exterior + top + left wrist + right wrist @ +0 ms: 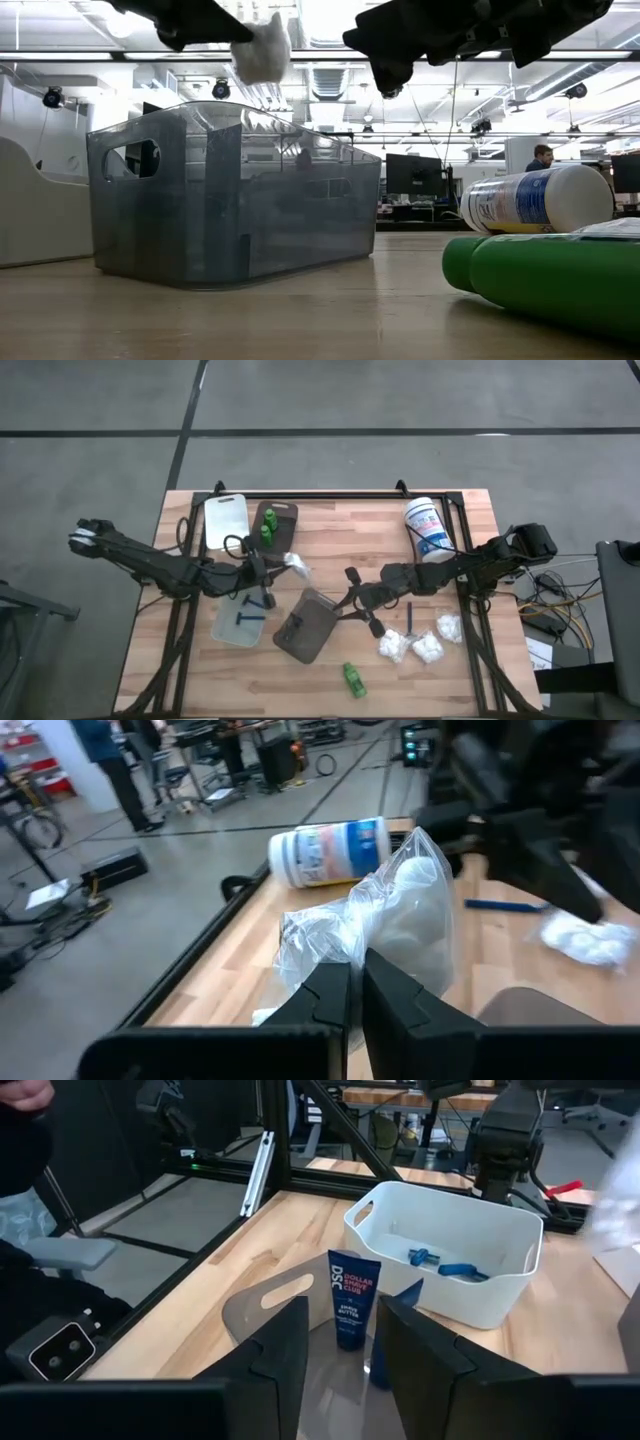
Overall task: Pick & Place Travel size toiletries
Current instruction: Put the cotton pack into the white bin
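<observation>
My left gripper [283, 563] is shut on a white packet in clear plastic [395, 915], held in the air near the middle of the table [262, 48]. My right gripper [345, 1355] hovers over the grey bin [305, 625] with its fingers apart. A dark blue tube [347, 1308] stands upright just beyond them. Green bottles [268, 528] stand on the brown tray [285, 512]. Another green bottle [353, 678] lies on its side near the front edge. Blue sticks [248, 617] lie in the pale bin [225, 628]. More white packets [428, 648] and a blue stick [410, 618] lie at the right. My left gripper pinches the gathered clear plastic at one end of the packet [335, 952] between its two fingers. The fingers reach out nearly level. The packet juts out beyond the fingertips, lifted clear of the table. My right gripper: I cannot tell whether its fingers touch the blue tube.
A large white tub with a blue label [427, 528] lies on its side at the back right. A white tray [226, 520] sits at the back left beside the brown one. Black frame rails run along the table's edges. People stand in the room beyond.
</observation>
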You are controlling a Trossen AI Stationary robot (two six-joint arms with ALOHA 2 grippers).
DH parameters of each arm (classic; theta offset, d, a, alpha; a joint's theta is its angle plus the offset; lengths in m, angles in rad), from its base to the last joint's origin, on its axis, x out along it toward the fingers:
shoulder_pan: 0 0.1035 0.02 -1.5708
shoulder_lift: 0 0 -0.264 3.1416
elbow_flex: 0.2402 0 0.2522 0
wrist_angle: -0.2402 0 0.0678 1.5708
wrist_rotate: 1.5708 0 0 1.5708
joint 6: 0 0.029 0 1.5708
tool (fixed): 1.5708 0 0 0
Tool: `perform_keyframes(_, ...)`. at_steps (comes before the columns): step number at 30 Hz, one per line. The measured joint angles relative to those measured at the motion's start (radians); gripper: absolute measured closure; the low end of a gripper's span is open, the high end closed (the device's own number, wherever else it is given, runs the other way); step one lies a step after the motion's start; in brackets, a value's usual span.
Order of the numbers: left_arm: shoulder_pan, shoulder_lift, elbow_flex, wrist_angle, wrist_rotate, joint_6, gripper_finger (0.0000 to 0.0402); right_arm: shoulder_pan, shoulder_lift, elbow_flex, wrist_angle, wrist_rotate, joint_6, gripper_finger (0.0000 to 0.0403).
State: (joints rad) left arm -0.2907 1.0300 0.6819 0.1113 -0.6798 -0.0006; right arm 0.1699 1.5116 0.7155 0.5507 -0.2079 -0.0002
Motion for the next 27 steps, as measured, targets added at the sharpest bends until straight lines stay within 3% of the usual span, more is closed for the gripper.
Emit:
perform_keyframes(16,0.261,-0.105,0.000,-0.225,0.009,-0.103,0.0385,0.000,0.000,0.000,-0.017,-0.001,0.000,0.0351)
perform_keyframes(27,0.429,-0.191,0.000,-0.339,0.012,-0.128,0.0385,0.000,0.000,0.000,-0.023,-0.001,-0.003,0.0369)
